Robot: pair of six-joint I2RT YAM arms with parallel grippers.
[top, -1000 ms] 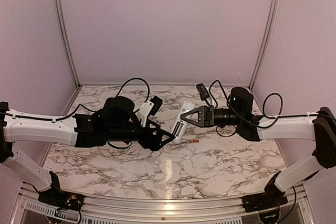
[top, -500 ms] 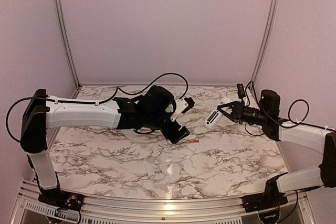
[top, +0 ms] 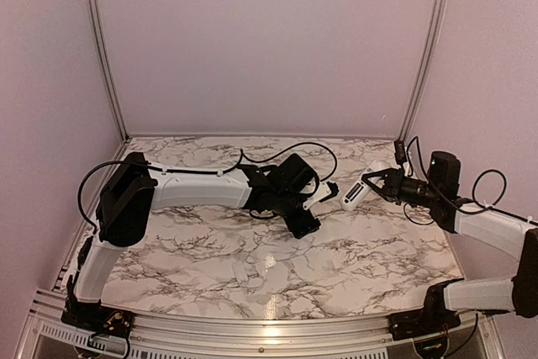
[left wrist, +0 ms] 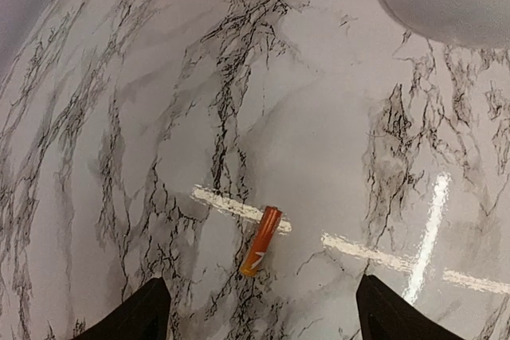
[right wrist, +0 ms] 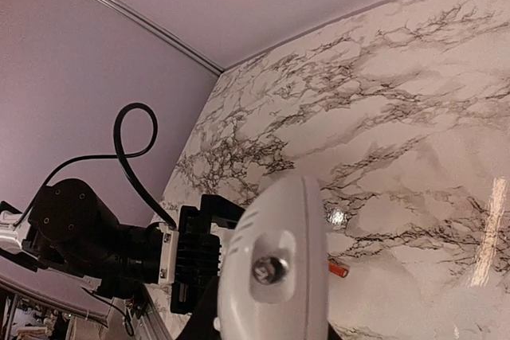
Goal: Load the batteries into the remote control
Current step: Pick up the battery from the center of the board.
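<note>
The orange battery (left wrist: 260, 240) lies on the marble table, and it also shows in the right wrist view (right wrist: 339, 268). My left gripper (left wrist: 263, 316) is open just above the table, with the battery lying between and a little ahead of its fingertips (left wrist: 143, 312). In the top view the left gripper (top: 304, 223) covers the battery. My right gripper (top: 370, 184) is shut on the white remote control (top: 353, 195) and holds it in the air right of the left gripper. The remote shows end-on in the right wrist view (right wrist: 275, 268). The dark battery is out of view.
A small plain white flat piece (top: 239, 271) lies on the marble table (top: 378, 250) toward the front. The left arm (top: 202, 187) stretches across the middle of the table. Pale walls with metal rails (top: 424, 48) close the back and sides.
My left arm has reached further right and lowered its open gripper over the orange battery. My right gripper has drawn the remote to the right and back, away from the middle.
</note>
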